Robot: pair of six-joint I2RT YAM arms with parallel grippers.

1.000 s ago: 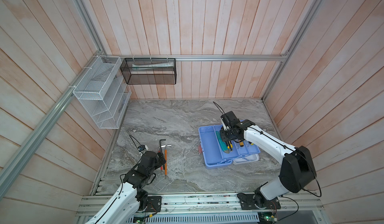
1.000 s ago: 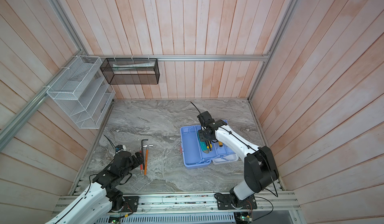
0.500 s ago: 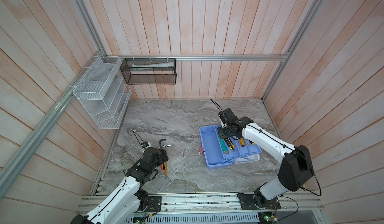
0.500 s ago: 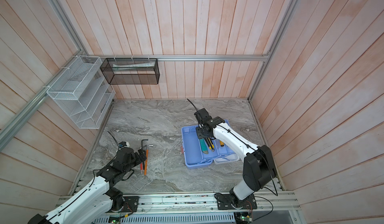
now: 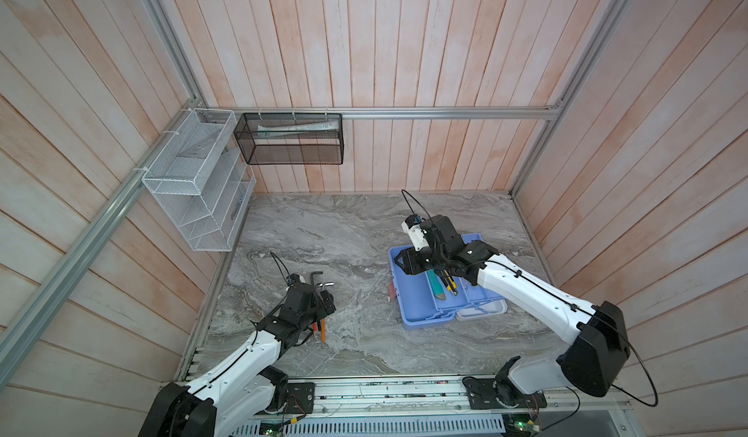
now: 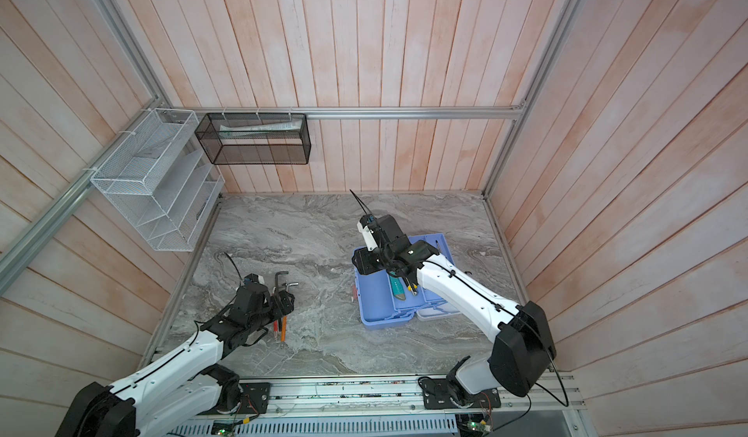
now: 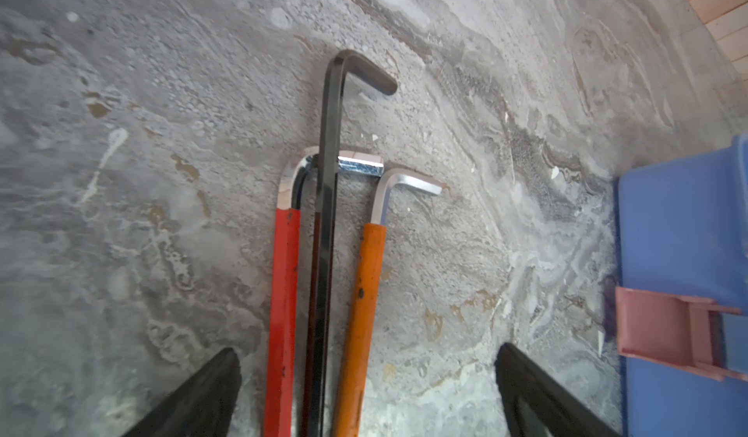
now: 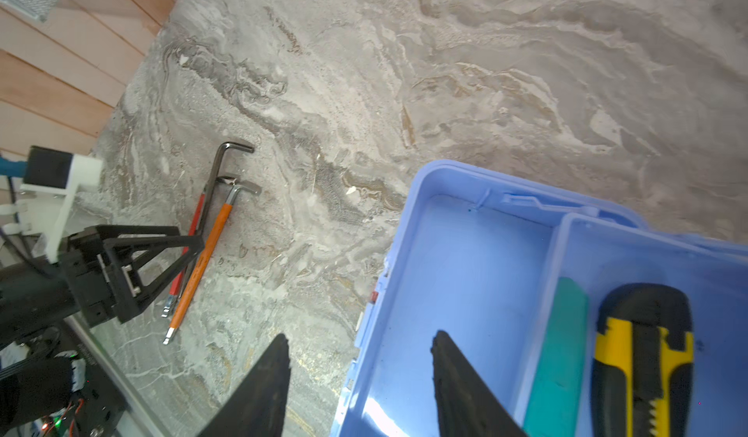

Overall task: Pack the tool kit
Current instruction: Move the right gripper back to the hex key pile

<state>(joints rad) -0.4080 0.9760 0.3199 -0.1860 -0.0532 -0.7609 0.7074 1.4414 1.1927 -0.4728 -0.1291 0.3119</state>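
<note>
Since a second ago we are watching the right pincer point(image 8: 361, 336) drawing away from the tools in the tray point(image 8: 720, 285) toward the 10 o'clock corner of the toolbox point(image 5: 417, 309). Meanwhile the left pincer point(image 7: 366, 350) is edging closer over the hex keys point(image 7: 328, 253).

The left pincer is standing wide open and gripping nothing. Its fingers point(image 7: 202, 390) are straddling three keys lying side by side on the tabletop point(image 7: 121, 172): a red-sleeved hex key point(image 7: 285, 273), a black hex key point(image 7: 328, 131) crossing over the red one's bend, and an orange-sleeved hex key point(image 7: 364, 293). In both top views they are lying at about 8 o'clock on the tabletop.

The right pincer is hanging open and empty too, one finger over bare tabletop and the other over the toolbox's empty compartment. Beside that compartment the tray is holding a teal tool point(image 8: 562, 334) and a yellow-and-black utility knife point(image 8: 643, 354).

The toolbox is sitting open at about 3 o'clock, with its pink latch point(image 7: 655, 329) facing 9 o'clock and its white lid point(image 5: 481, 311) showing at its 5 o'clock corner. On the walls, a white mesh basket point(image 5: 194, 180) is hanging at 10 o'clock and a black mesh basket point(image 5: 291, 143) at 11 o'clock.
</note>
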